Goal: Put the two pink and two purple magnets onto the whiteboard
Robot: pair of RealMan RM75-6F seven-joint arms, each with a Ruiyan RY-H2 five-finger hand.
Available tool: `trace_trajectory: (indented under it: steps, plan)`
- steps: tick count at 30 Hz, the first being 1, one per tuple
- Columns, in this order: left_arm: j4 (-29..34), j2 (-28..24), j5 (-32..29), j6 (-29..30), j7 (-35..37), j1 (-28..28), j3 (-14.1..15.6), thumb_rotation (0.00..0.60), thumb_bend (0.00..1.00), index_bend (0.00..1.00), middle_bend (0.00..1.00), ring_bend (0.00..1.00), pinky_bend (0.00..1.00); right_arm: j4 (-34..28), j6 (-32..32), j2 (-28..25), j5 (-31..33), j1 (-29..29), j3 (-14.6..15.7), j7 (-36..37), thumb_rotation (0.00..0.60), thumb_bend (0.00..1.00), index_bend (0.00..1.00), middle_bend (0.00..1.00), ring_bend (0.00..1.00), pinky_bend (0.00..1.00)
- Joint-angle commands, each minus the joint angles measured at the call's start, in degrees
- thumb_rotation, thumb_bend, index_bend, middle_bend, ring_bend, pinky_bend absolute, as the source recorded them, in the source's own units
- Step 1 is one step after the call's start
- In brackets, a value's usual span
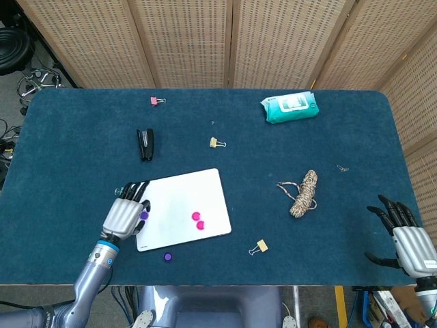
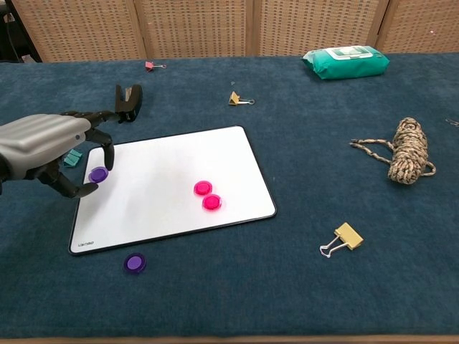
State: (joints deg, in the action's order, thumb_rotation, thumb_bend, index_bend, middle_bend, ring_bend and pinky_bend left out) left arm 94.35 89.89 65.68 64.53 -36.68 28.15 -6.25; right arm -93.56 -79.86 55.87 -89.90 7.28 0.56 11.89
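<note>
Wicker screens stand behind a dark blue surface (image 2: 287, 287), and everything here is best placed against the whiteboard (image 2: 158, 172). At its left edge the left robot hand (image 2: 54, 154) hangs low, pinching a purple magnet (image 2: 97, 174) between thumb and a finger, right over the board's left margin. To my eye the sound move is to carry it a little further in, lower it flat, then part the fingers so the magnet doesn't tip or slide off the rim. A second purple magnet (image 2: 134, 263) lies on the surface just off the whiteboard's near edge. The two pink magnets (image 2: 208, 195) sit touching, right of the board's middle. Far right of the whiteboard, the right robot hand (image 1: 404, 239) rests spread, holding nothing.
</note>
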Motion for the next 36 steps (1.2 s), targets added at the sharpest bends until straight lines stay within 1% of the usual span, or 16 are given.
trace_trajectory:
  steps: [1, 8, 18, 28, 36]
  plan:
    - [-0.92, 1.01, 1.34, -2.51, 1.6, 1.97, -0.12, 0.6, 0.35, 0.51, 0.0, 0.0, 0.0, 0.05, 0.14, 0.06, 0.0, 0.04, -0.01, -0.09, 0.6, 0.0, 0.16, 0.0, 0.0, 0.0]
    - [-4.23, 0.87, 5.69, -4.98, 7.46, 3.77, 0.83, 0.6, 0.35, 0.51, 0.0, 0.0, 0.0, 0.11, 0.35, 0.1, 0.18, 0.06, -0.13, -0.12, 0.6, 0.0, 0.16, 0.0, 0.0, 0.0]
    - [-7.72, 3.54, 7.33, -5.66, 9.06, 5.39, 1.37, 0.6, 0.35, 0.51, 0.0, 0.0, 0.0, 0.16, 0.83, 0.16, 0.36, 0.14, -0.16, -0.29, 0.6, 0.0, 0.16, 0.0, 0.0, 0.0]
    - [-8.97, 4.96, 6.93, -5.69, 9.25, 5.7, 2.03, 0.6, 0.35, 0.51, 0.0, 0.0, 0.0, 0.36, 1.21, 0.13, 0.39, 0.23, -0.17, 0.17, 0.6, 0.0, 0.16, 0.0, 0.0, 0.0]
    - [-9.94, 5.81, 5.8, -5.6, 8.92, 5.81, 1.92, 0.6, 0.34, 0.5, 0.0, 0.0, 0.0, 0.33, 1.3, 0.05, 0.49, 0.23, -0.23, 0.36, 0.6, 0.0, 0.16, 0.0, 0.0, 0.0]
